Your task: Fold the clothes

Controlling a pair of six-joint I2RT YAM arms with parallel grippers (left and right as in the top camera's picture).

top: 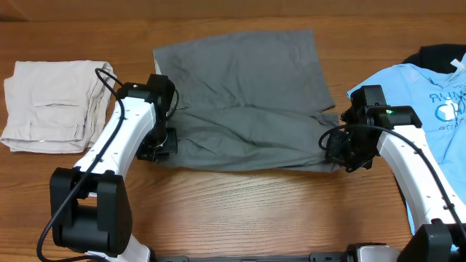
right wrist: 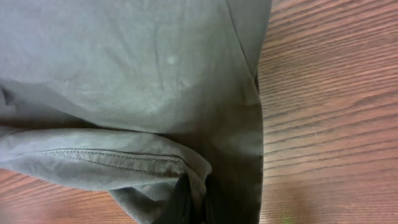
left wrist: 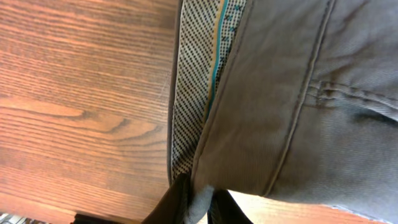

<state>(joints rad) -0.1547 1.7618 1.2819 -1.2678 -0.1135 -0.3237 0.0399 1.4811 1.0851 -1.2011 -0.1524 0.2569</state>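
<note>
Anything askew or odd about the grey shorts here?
Minor: the grey shorts lie rumpled, a ridge across the middle; at the left hand the waistband is turned out, showing its checked lining. No damage visible.

One grey shorts (top: 247, 102), one beige shorts (top: 51, 105), one blue shirt (top: 419, 91), two pincers (top: 162, 143) (top: 339, 147).

The shorts (top: 247, 102) are lying mid-way along the table (top: 240, 211); a folded pair (top: 51, 105) is sitting to their left, a shirt (top: 429, 94) to their right. The left gripper (left wrist: 198, 205) and the right gripper (right wrist: 199, 196) are clamping the shorts' near corners.
</note>
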